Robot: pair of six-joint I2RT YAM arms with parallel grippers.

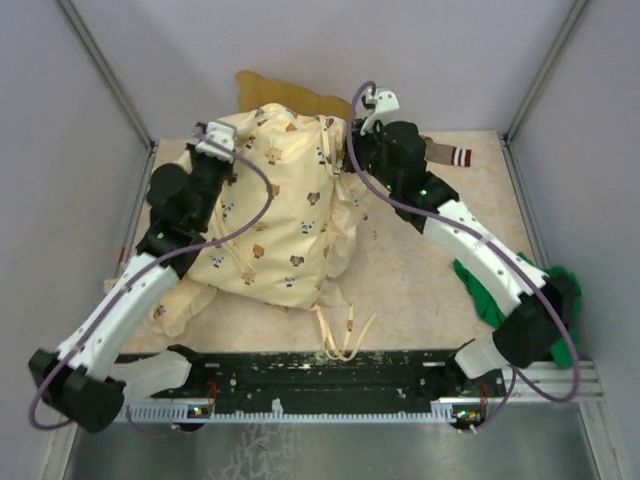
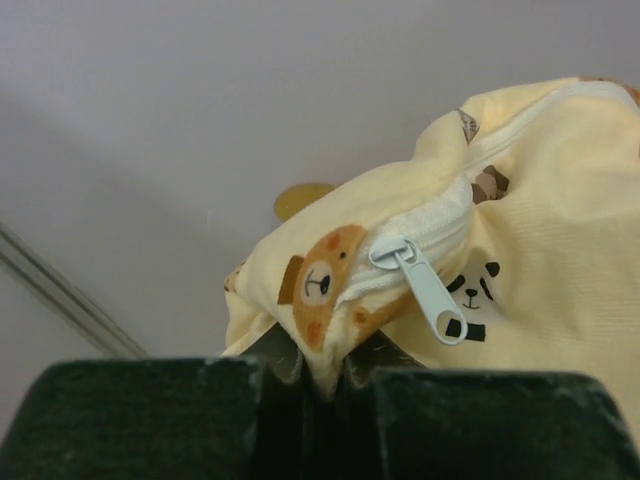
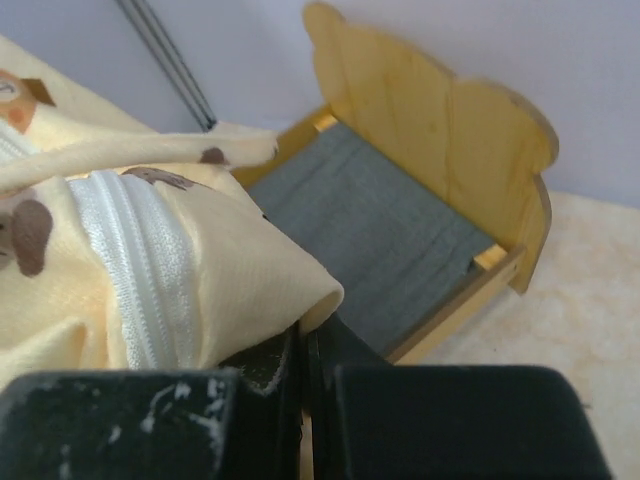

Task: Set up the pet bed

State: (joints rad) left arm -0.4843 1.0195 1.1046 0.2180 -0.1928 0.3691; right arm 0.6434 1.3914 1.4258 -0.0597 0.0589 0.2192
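The pet bed is at the back of the table, and only the top of its wavy light-wood headboard rises above the cloth in the top view. The right wrist view shows the headboard and the dark grey base just beyond my fingers. A cream animal-print quilt with a white zipper hangs between both arms, in front of the bed. My left gripper is shut on one corner of it, beside the zipper pull. On the opposite edge, a fold of the quilt is pinched in my shut right gripper.
A green cloth lies at the right edge under the right arm. A small striped cloth piece sits at the back right. Another cream printed cushion lies under the left arm. Loose cream ties trail toward the near edge.
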